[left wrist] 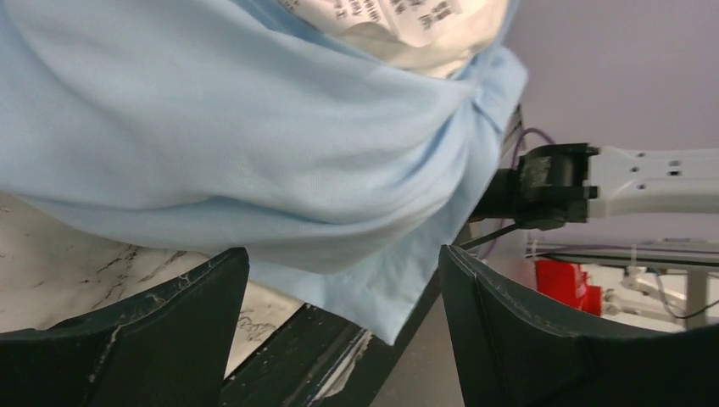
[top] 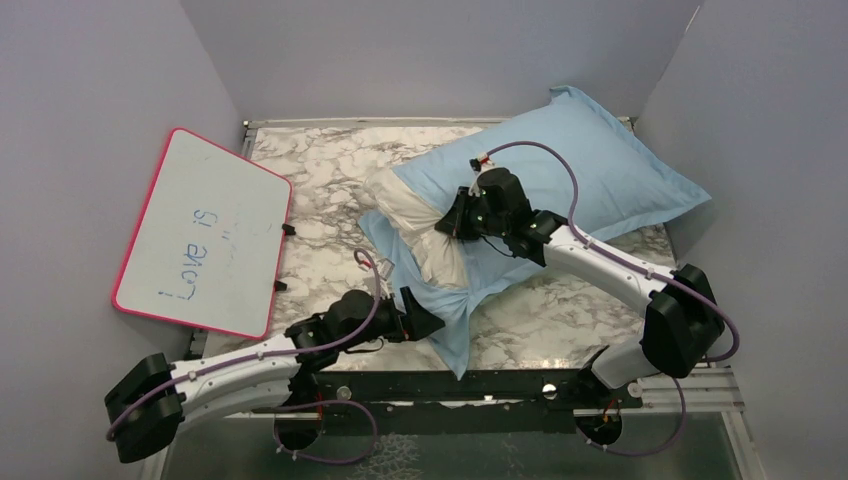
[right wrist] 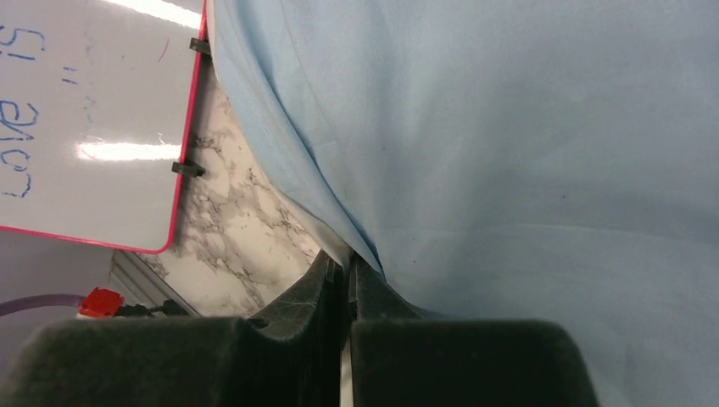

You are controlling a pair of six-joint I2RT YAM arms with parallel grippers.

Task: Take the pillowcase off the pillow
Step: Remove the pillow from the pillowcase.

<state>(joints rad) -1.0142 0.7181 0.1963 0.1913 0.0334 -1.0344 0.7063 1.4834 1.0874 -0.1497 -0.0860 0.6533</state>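
The pillowcase (top: 590, 165), plain light blue, covers most of the pillow at the back right. The pillow's cream-white end (top: 425, 240) sticks out of its open end. My right gripper (top: 447, 225) is shut at the edge of the opening; in the right wrist view (right wrist: 348, 263) the pillowcase hem (right wrist: 280, 153) runs into the closed jaws. My left gripper (top: 432, 322) is open at a loose blue flap (top: 455, 330) that hangs toward the table's front edge. In the left wrist view (left wrist: 343, 259) the flap's corner (left wrist: 373, 297) hangs between the spread fingers without touching them.
A pink-framed whiteboard (top: 205, 235) with blue writing leans at the left; it also shows in the right wrist view (right wrist: 85, 127). The marble table (top: 320, 170) is walled by grey panels. A black rail (top: 450, 385) runs along the front edge.
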